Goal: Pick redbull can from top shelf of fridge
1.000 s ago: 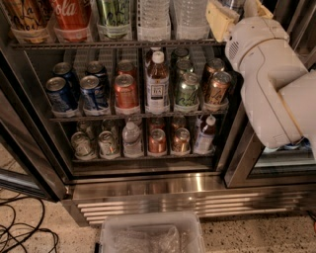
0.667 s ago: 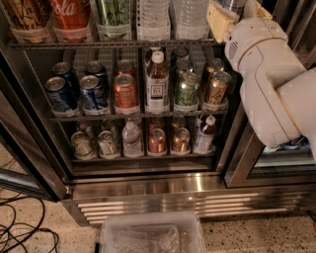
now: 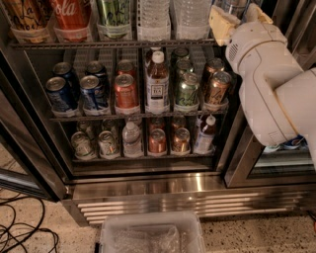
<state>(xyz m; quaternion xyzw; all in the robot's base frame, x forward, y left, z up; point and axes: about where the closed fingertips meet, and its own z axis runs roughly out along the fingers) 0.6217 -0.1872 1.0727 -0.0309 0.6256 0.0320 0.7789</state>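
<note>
The fridge point(image 3: 148, 188) stands open in front of me. Its top shelf point(image 3: 113, 44) is the highest wire rack in view and carries drinks in clear trays. My gripper point(image 3: 239, 17) is at the right end of this shelf, at the top edge of the view, on its white arm point(image 3: 271, 84). Part of a slim silver can, apparently the redbull can, shows right at the gripper. Most of that can is hidden by the gripper and cut off by the frame edge.
The top shelf also holds a red cola can point(image 3: 71, 17), a green can point(image 3: 113, 15) and water bottles point(image 3: 154, 17). The lower racks hold blue cans point(image 3: 59, 94), copper cans point(image 3: 217, 89) and a tea bottle point(image 3: 157, 84). A clear plastic bin point(image 3: 150, 234) sits on the floor, with cables point(image 3: 19, 232) at the left.
</note>
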